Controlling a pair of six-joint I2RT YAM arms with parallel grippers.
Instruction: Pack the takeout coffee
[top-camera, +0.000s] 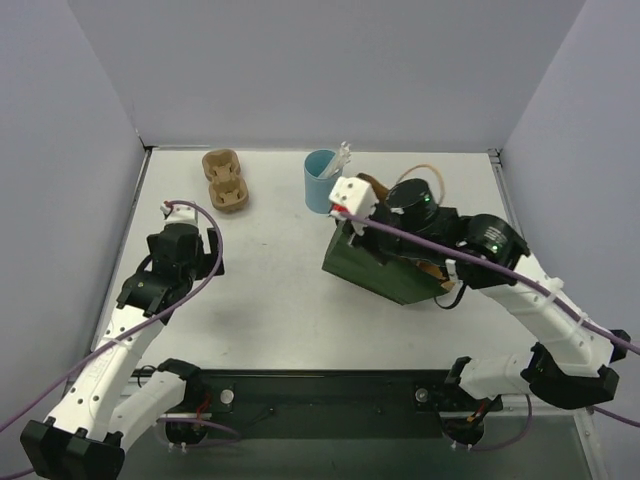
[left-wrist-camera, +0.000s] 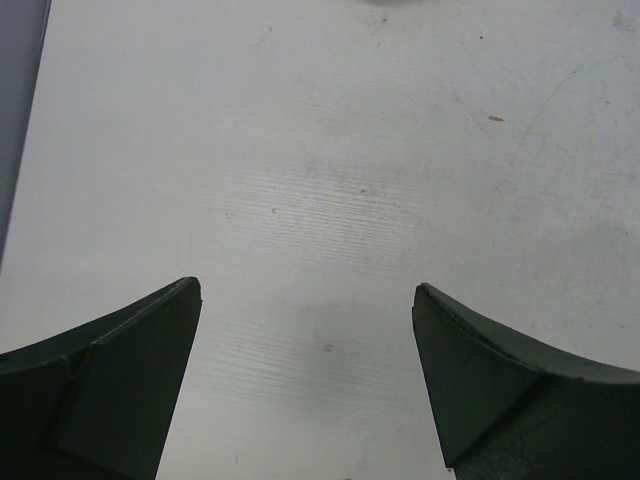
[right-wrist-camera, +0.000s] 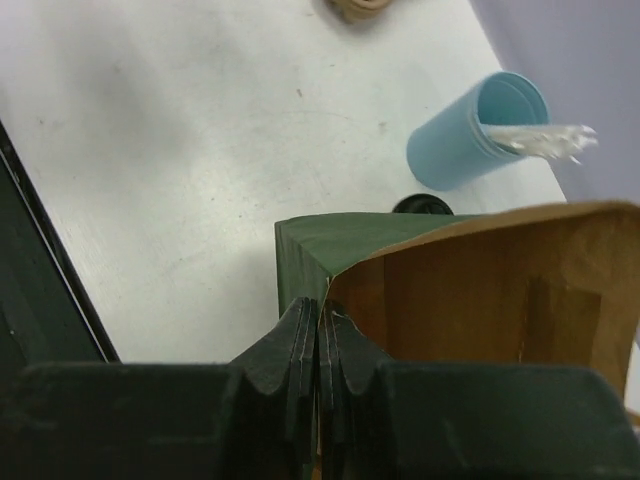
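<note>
The green paper bag (top-camera: 385, 268) with a brown inside stands right of centre; the right wrist view shows it too (right-wrist-camera: 350, 240). My right gripper (top-camera: 352, 222) is shut on the bag's rim at a corner, its jaws pressed together on the paper (right-wrist-camera: 320, 310). Of the takeout coffee only a sliver of black lid (right-wrist-camera: 420, 204) shows, just behind the bag near the blue cup. It is hidden in the top view under my right wrist. My left gripper (top-camera: 208, 252) is open and empty over bare table (left-wrist-camera: 308, 300) at the left.
A light-blue cup (top-camera: 320, 178) with white sticks stands just behind the bag, also in the right wrist view (right-wrist-camera: 470, 135). A brown moulded-pulp cup carrier lies at the back left. Grey walls close in the table on three sides.
</note>
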